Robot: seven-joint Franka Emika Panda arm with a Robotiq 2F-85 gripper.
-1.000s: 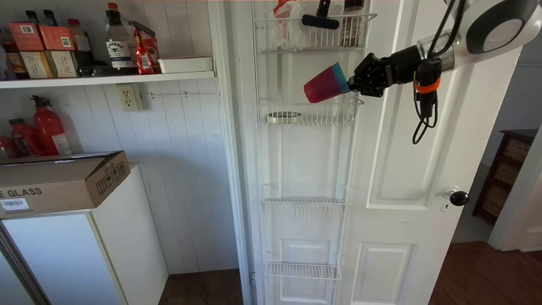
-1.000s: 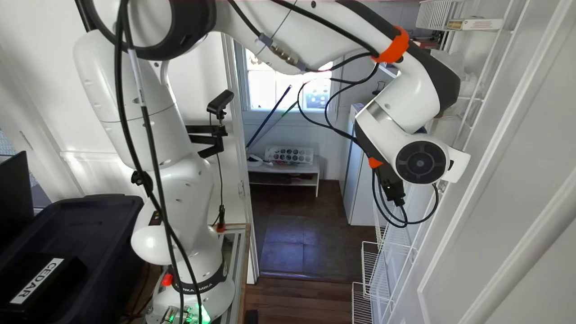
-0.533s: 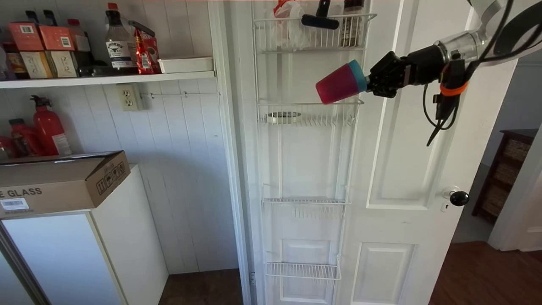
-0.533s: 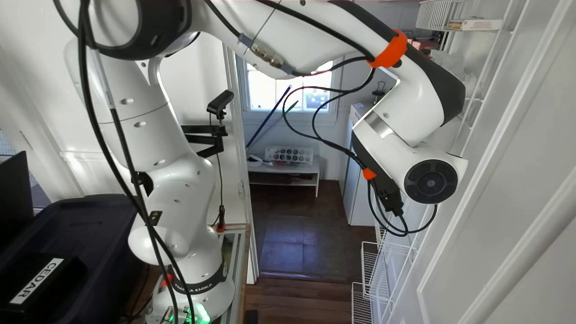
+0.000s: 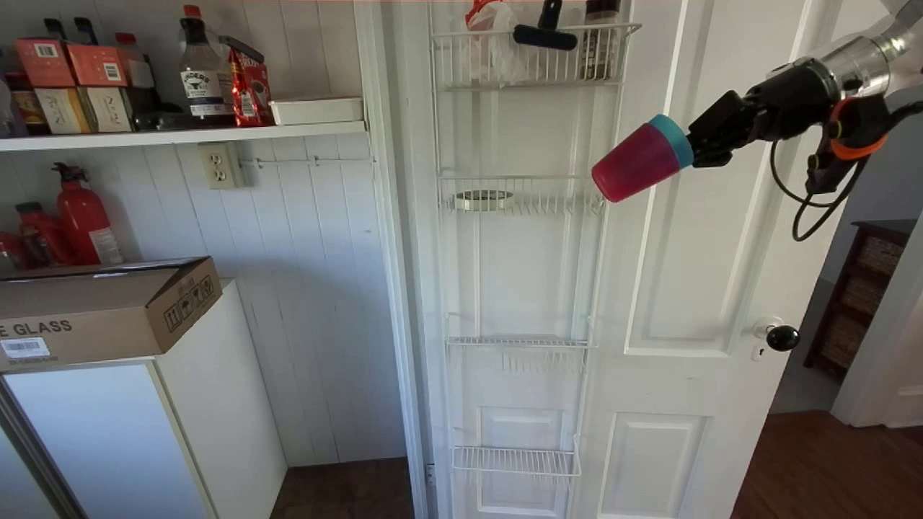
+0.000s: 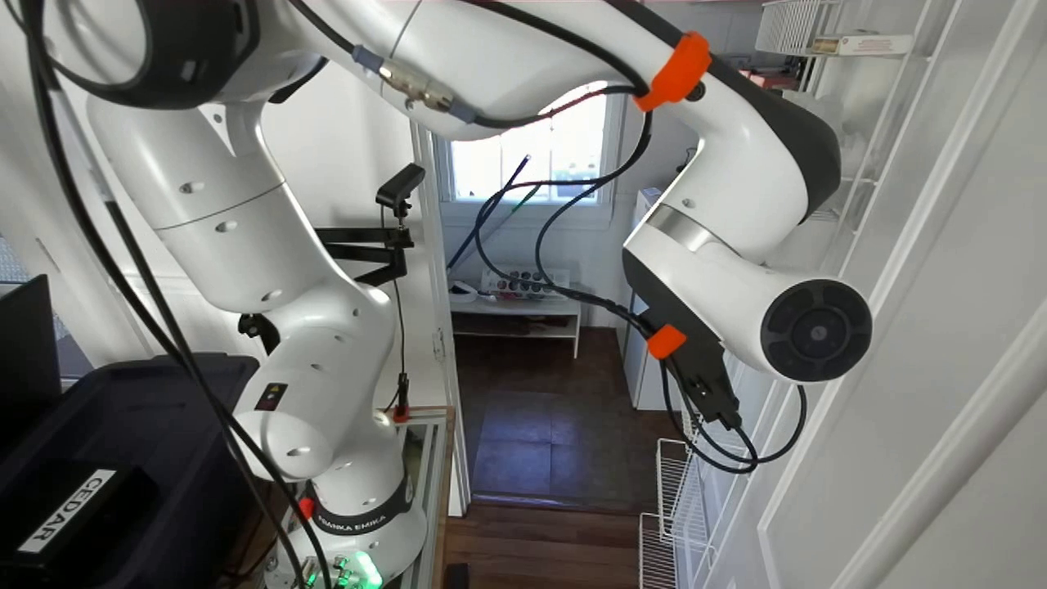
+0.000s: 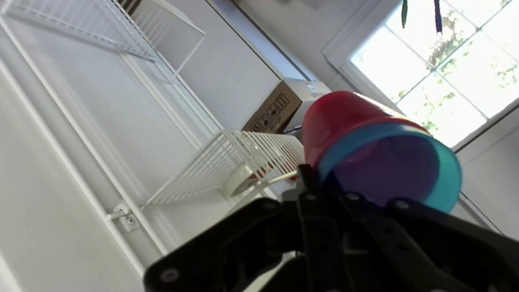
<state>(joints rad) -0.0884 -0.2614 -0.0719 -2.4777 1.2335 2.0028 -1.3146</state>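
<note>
- The tool (image 5: 696,148) is clenched on the cup (image 5: 642,158); in the wrist view its fingertips (image 7: 307,174) pinch the wall at the blue rim.
- The cup hangs in the air and is tilted: the rim is the higher end, the base points down and away from the tool.
- Compared with a moment ago, the cup is farther from the middle of the rack (image 5: 518,342). Now it appears mostly before the door (image 5: 678,382), and only the base overlaps the rack's side edge; whether they touch, one cannot tell.
- The cup also looks larger and slightly steeper, so it seems nearer to that camera.
- In an exterior view, the end of the arm (image 6: 818,331) stands lower than before.
- The roll (image 5: 483,206) on the rack stays in its place.
- For the work, this probably means that the cup is in the middle of a carry, away from the rack, with an unbroken grip.
</note>
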